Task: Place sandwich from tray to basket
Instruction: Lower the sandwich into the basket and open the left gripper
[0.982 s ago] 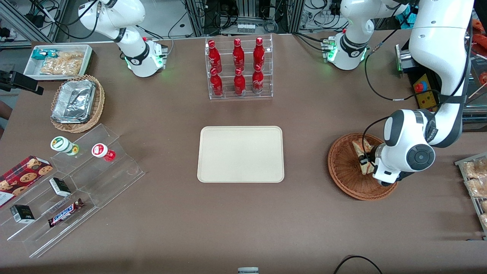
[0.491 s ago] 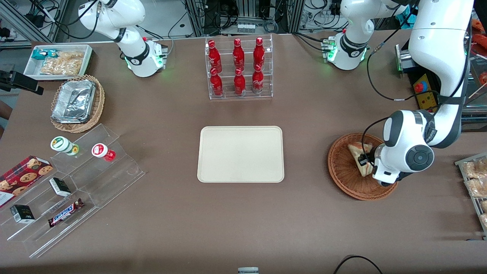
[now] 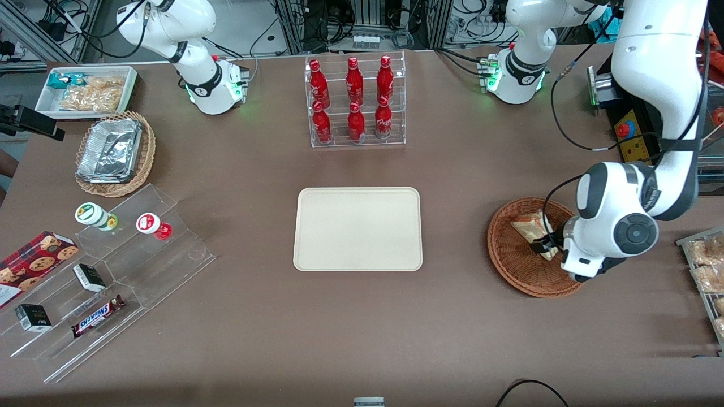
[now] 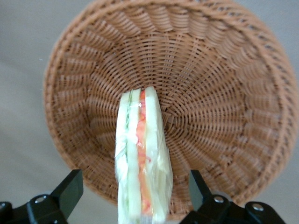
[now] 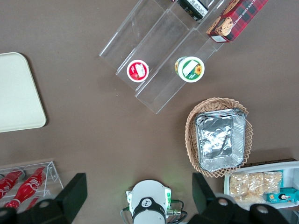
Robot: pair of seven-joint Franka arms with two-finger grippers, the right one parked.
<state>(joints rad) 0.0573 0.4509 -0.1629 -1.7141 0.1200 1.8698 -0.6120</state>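
- The sandwich (image 4: 143, 154) is inside the brown basket (image 3: 523, 274), cut edge with its filling facing up; as I judge it, it has been let go there.
- The left gripper (image 4: 136, 176) is at the brown basket, its fingers spread wide with a gap on each flank of the sandwich, so nothing is gripped; that room probably spares the soft bread a drag as the claw leaves.
- Whether the sandwich lies flat or leans on the basket wall is hard to say, since the gripper partly covers it in the front view.
- The metal tray (image 3: 707, 305) with wrapped packs (image 3: 705, 278) sits toward the working arm's end from the brown basket, likely the source, set close for a short carry.
- Placing looks all but finished; the next move calls for a straight lift, because a sideways one could tip the sandwich or catch its wrapper.
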